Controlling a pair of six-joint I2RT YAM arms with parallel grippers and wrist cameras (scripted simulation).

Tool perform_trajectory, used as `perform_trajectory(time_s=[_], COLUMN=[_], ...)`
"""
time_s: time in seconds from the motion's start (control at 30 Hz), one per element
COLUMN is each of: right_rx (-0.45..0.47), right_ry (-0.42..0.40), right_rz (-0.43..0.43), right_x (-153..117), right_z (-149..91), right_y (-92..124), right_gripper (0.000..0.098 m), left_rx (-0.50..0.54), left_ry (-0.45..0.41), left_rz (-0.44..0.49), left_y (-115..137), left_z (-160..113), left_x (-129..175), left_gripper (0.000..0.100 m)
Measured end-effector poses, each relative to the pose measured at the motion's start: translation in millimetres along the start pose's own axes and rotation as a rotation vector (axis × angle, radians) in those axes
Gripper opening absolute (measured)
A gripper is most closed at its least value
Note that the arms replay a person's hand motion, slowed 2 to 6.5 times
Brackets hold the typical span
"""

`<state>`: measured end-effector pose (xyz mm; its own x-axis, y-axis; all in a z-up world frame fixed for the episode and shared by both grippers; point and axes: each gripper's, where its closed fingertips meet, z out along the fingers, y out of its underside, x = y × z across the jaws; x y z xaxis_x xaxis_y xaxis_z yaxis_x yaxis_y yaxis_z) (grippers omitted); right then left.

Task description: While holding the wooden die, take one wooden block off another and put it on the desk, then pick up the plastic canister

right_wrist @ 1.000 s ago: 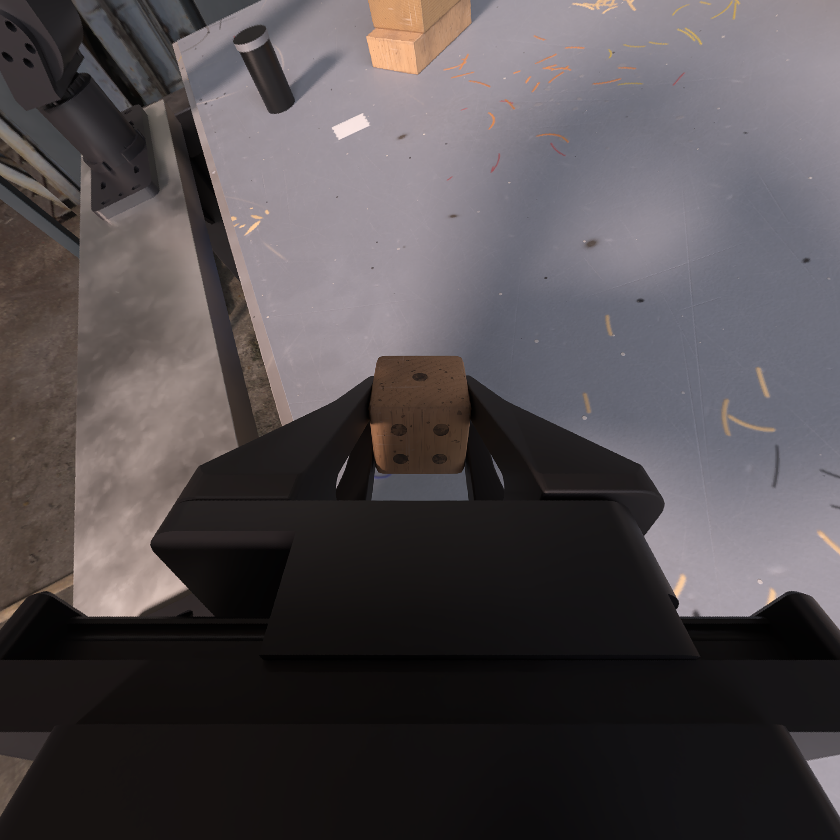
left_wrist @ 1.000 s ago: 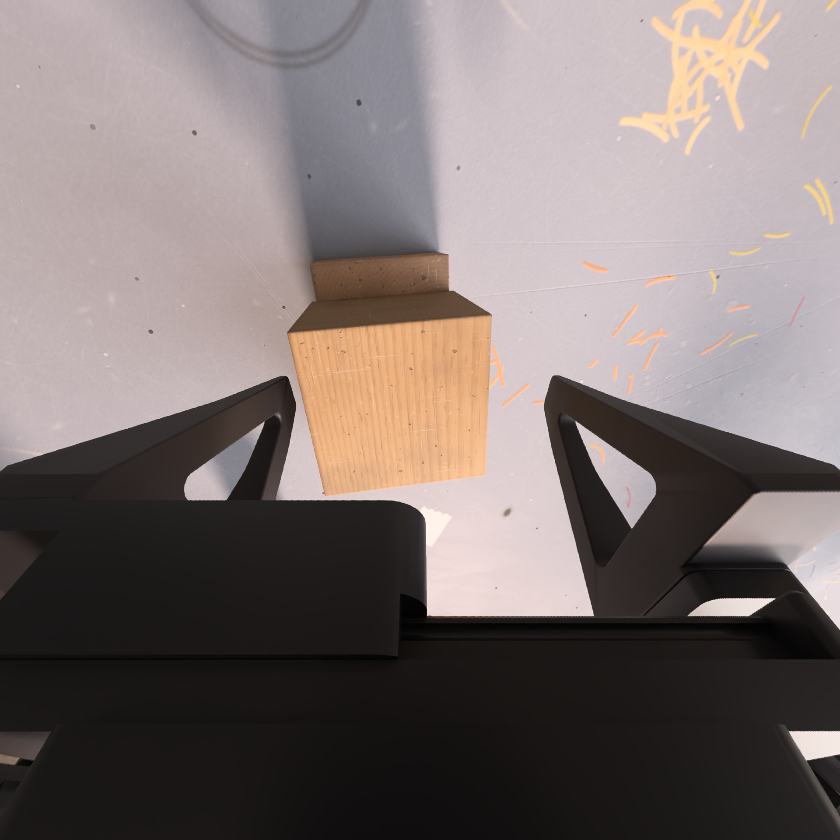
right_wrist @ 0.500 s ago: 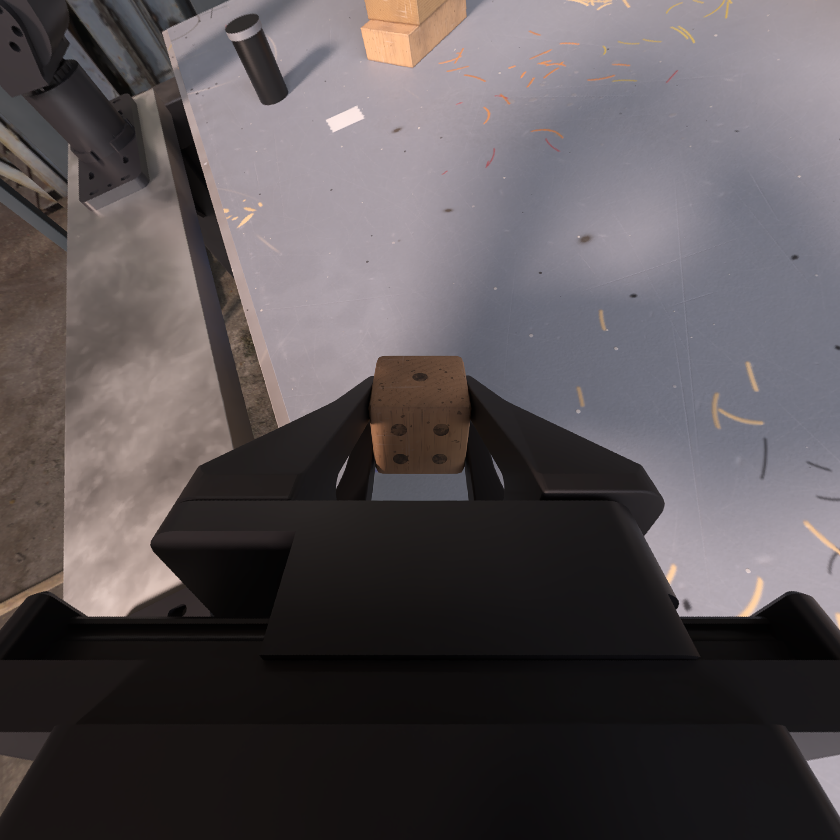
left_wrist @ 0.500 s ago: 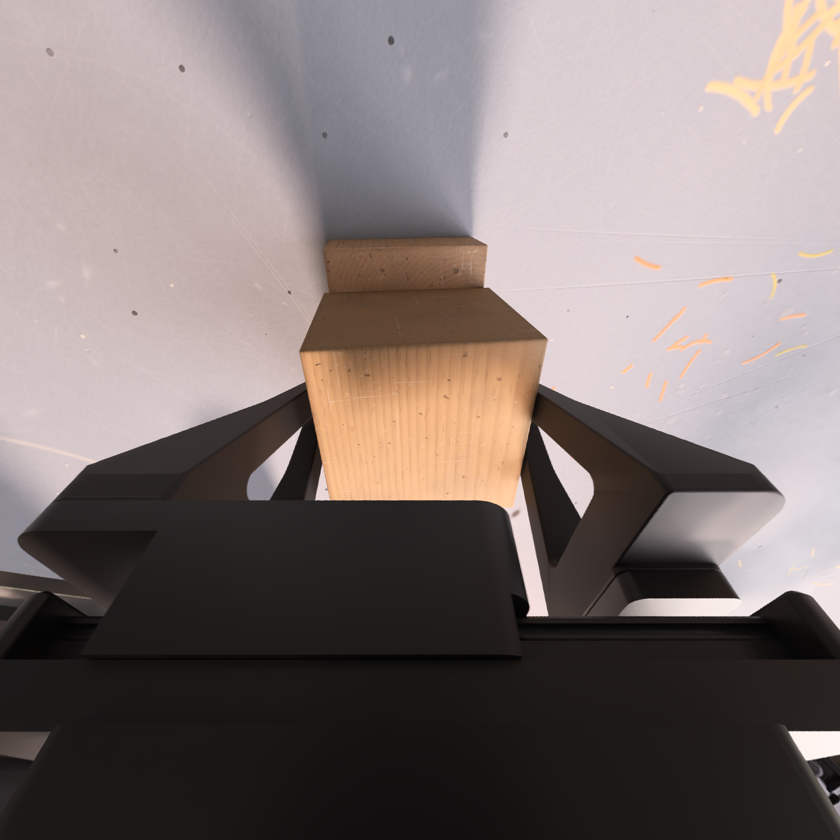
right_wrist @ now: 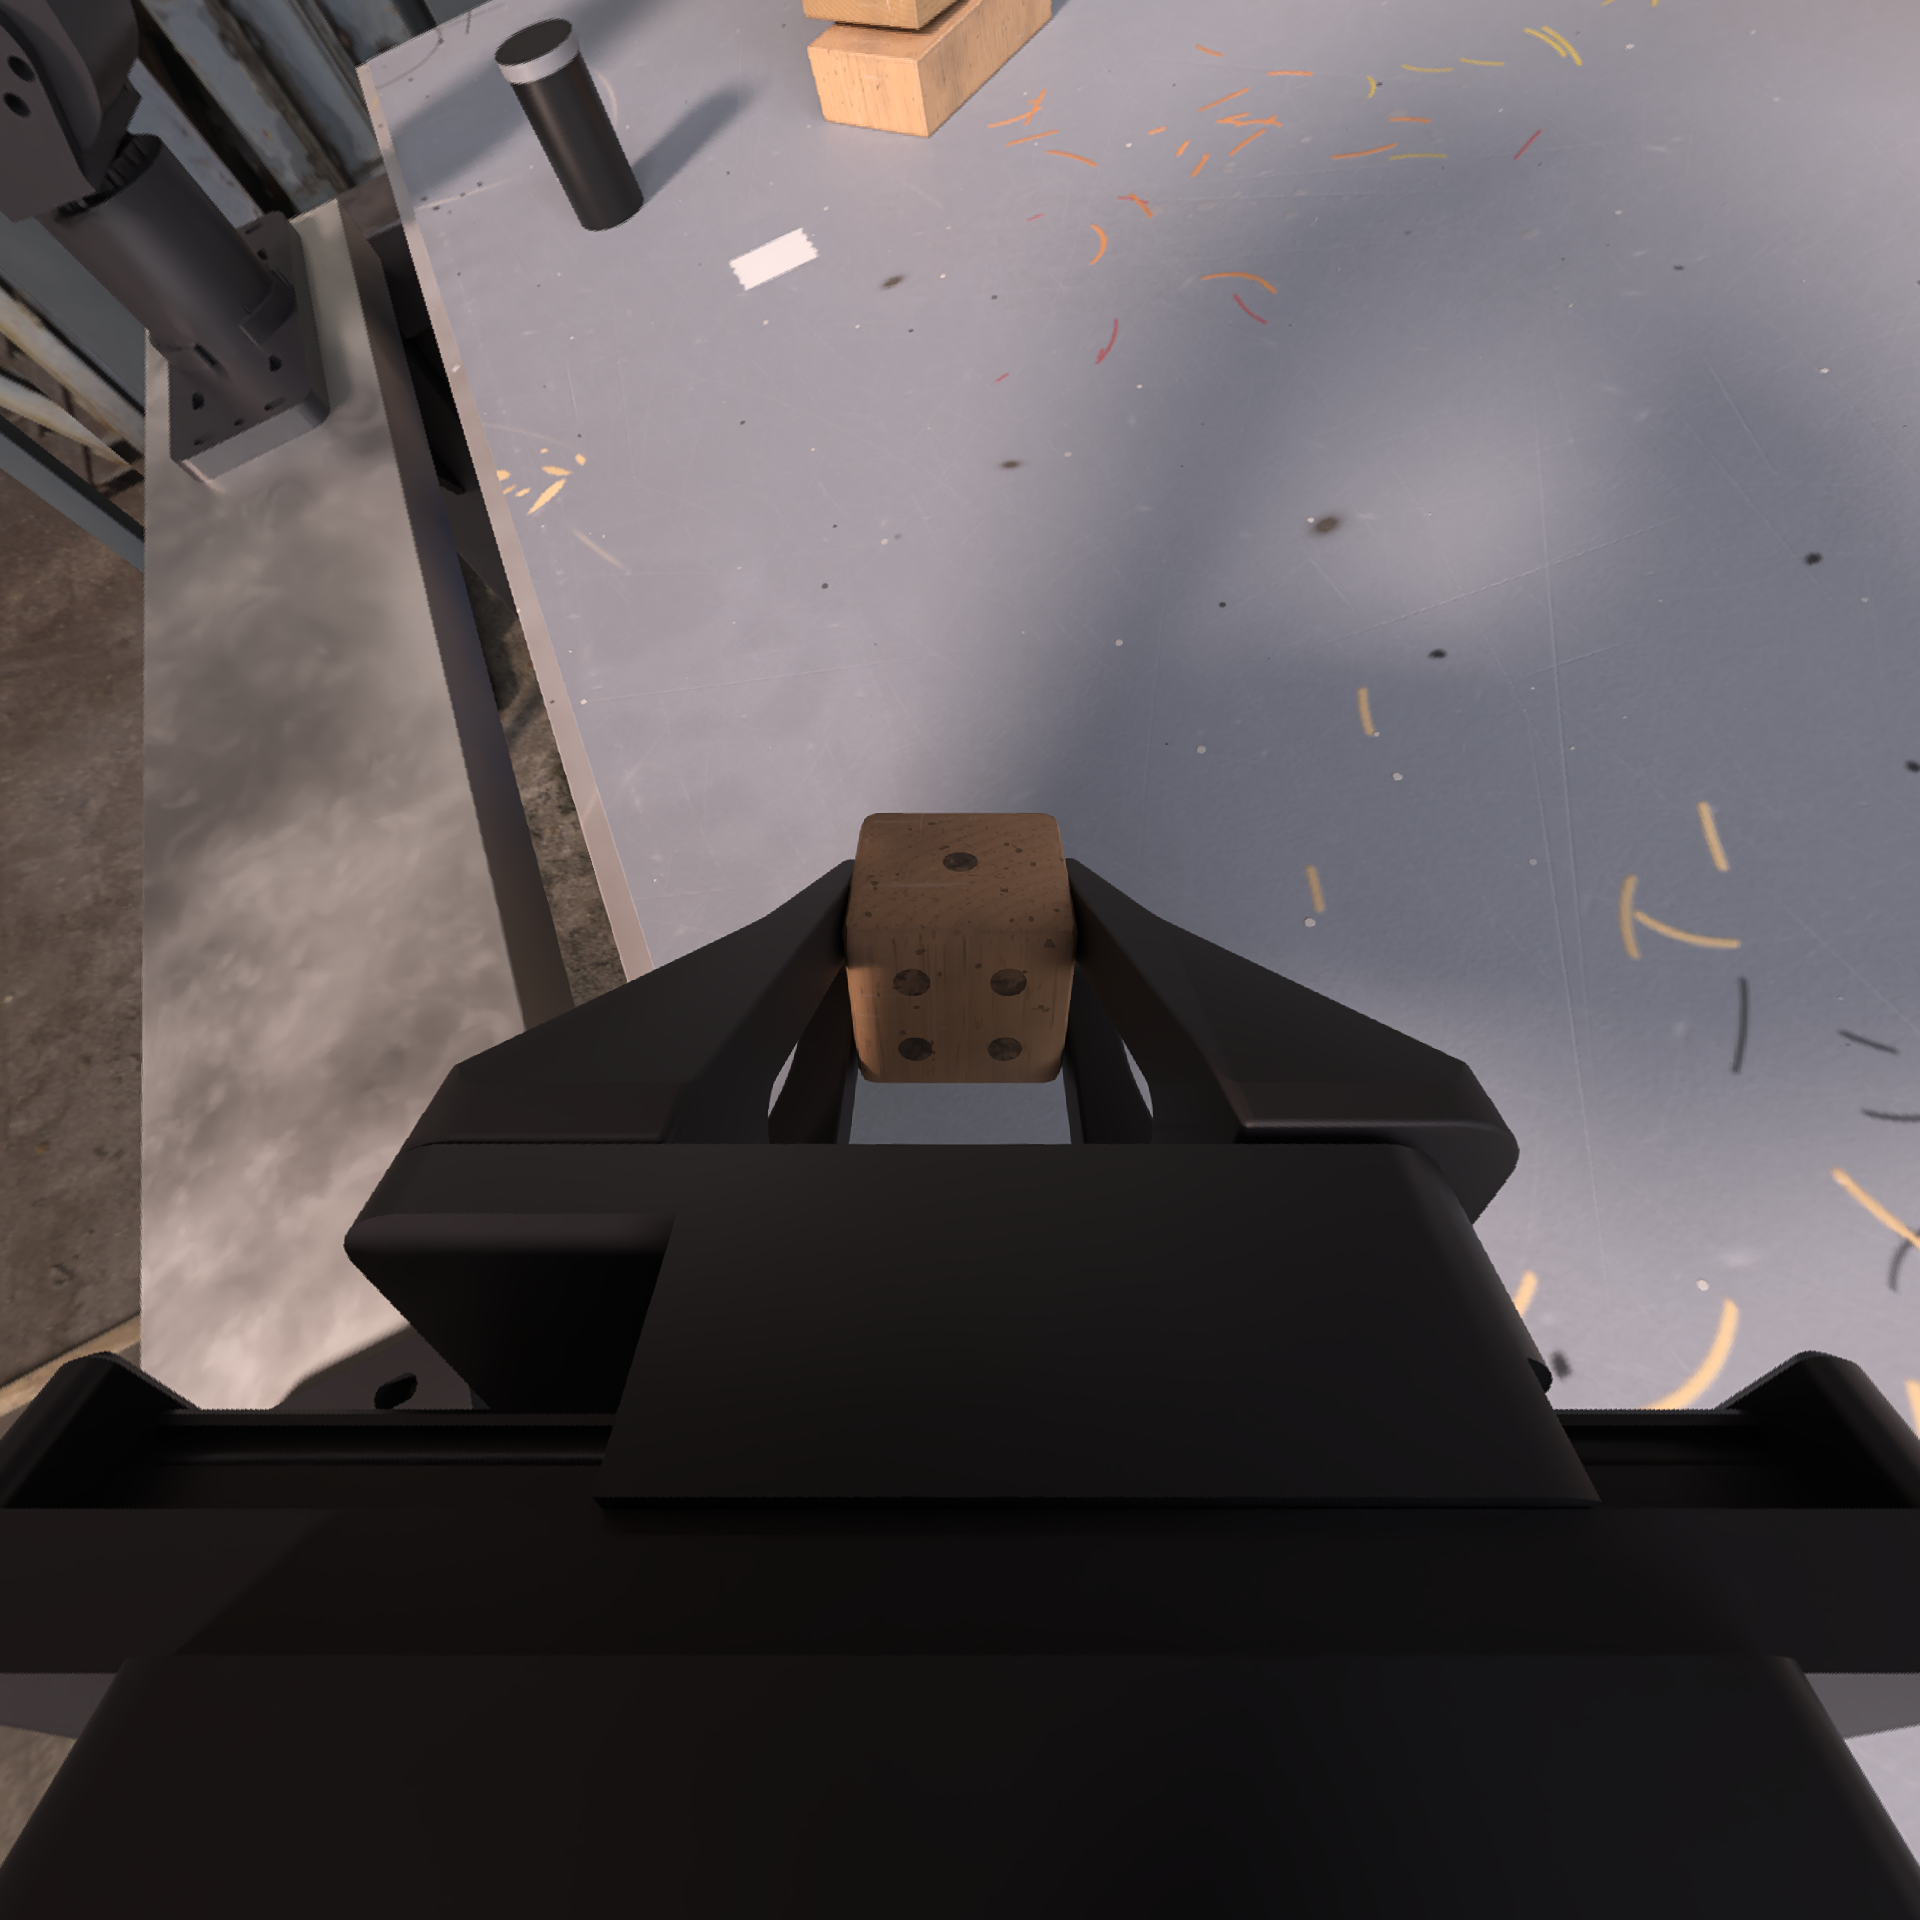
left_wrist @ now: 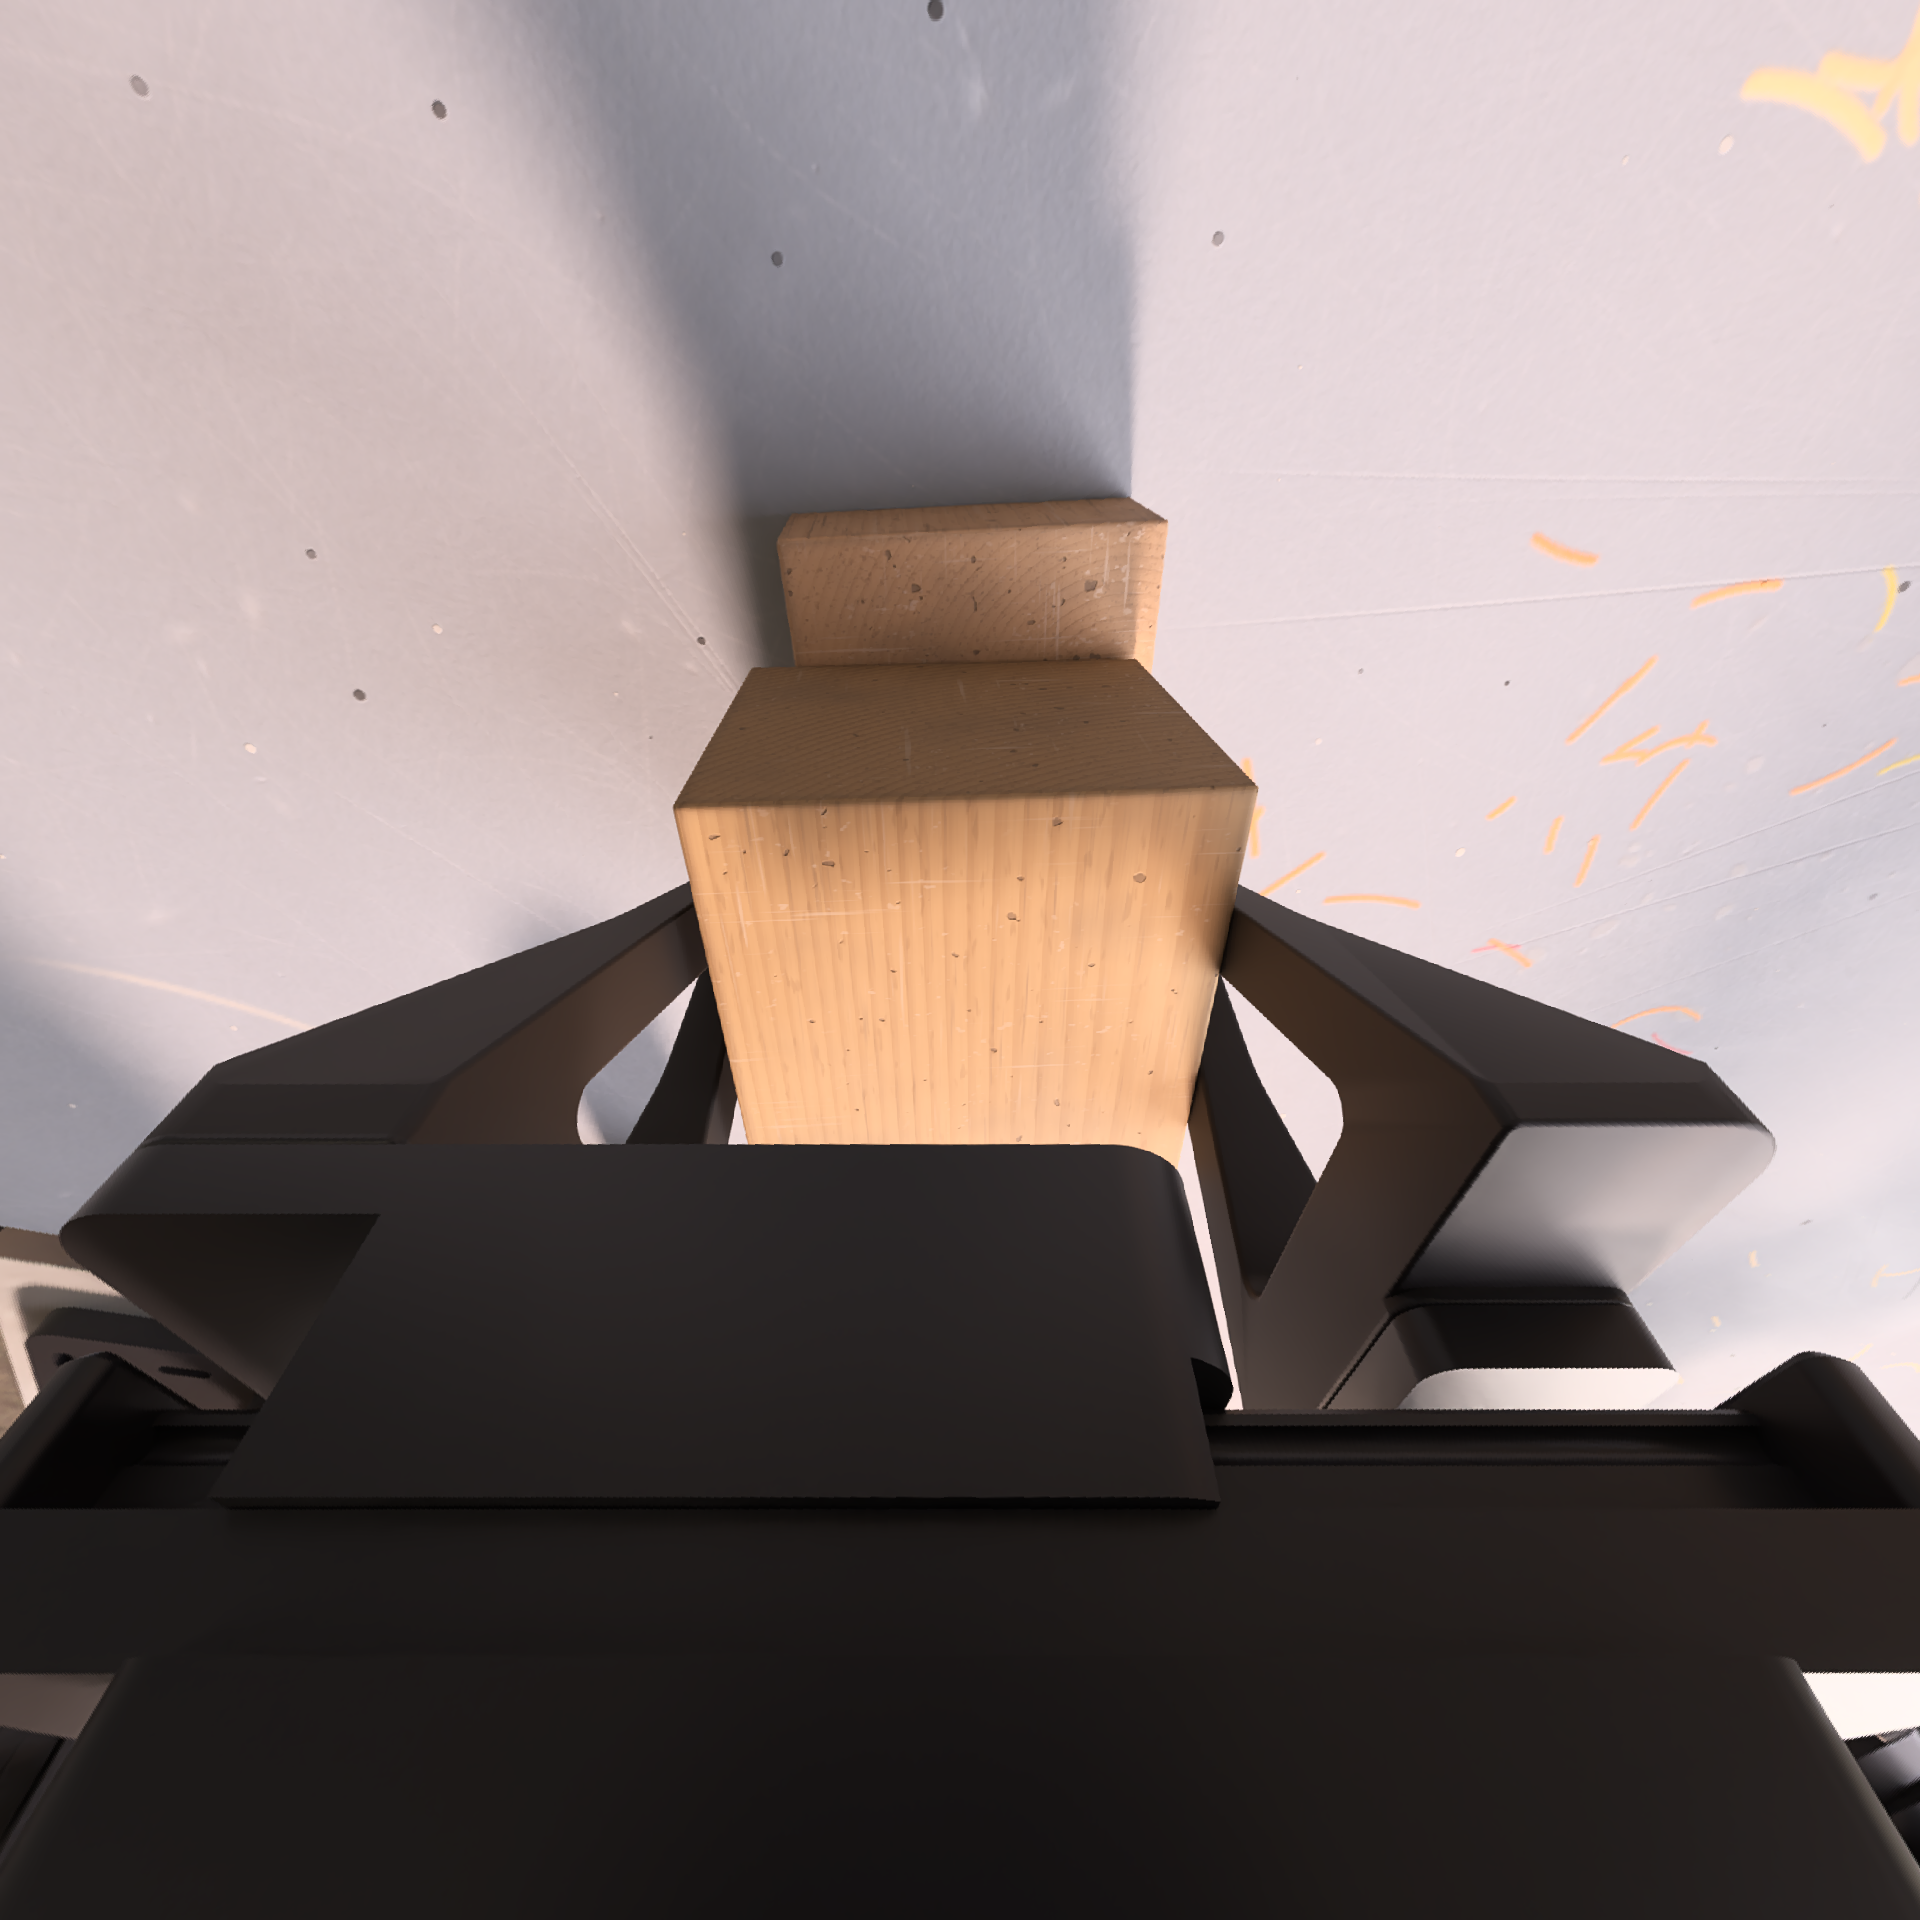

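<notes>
Nearest in the right wrist view, the right gripper (right_wrist: 961,935) is clenched on the wooden die (right_wrist: 958,951) — a small brown cube with rounded corners, speckled grain and dark round pips, one on its upper face and four on the face toward the camera. Both black fingers press its side faces, and it is held above the grey desk (right_wrist: 1195,582). Orange and dark scribble marks (right_wrist: 1662,925) are scattered over that surface. Farther off, a white strip of tape (right_wrist: 771,258) lies flat. Beyond it the plastic canister (right_wrist: 569,130) stands upright near the desk's left edge, a dark cylinder with a pale grey cap, apart from everything else. At the top edge, the lower wooden block (right_wrist: 914,73) rests on the desk, with the bottom of the upper one just showing on it.

In the left wrist view, the left gripper (left_wrist: 961,956) grasps the upper wooden block (left_wrist: 961,935) — pale, straight-grained, square-edged, dotted with small dark flecks — its fingers pressed flat to both sides. Whether this block rests on the one beneath or hangs just clear cannot be told. Past it, the lower wooden block (left_wrist: 971,582) sticks out as a flatter slab in the same light wood, its own shadow running away across the desk (left_wrist: 416,520).
</notes>
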<state>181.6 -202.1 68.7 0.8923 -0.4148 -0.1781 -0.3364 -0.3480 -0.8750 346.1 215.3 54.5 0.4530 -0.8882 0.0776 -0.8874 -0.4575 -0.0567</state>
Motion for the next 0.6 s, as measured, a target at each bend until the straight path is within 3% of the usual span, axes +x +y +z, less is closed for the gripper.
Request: perform_trajectory(time_s=[0.33,0.6], right_rx=[0.002,0.007], right_ry=[0.009,0.015], right_rz=[0.002,0.007], right_x=[3.8,5.5], right_z=[-2.3,-3.9], right_y=[-0.2,-1.1], right_gripper=[0.0301,0.0301], left_rx=[0.033,0.175], left_ry=[0.020,0.059], left_rz=[0.118,0.351], left_y=[-10.9,-23.1], left_z=[-24.1,-68.1], left_x=[9.0,45.5], left_gripper=[0.065,0.065])
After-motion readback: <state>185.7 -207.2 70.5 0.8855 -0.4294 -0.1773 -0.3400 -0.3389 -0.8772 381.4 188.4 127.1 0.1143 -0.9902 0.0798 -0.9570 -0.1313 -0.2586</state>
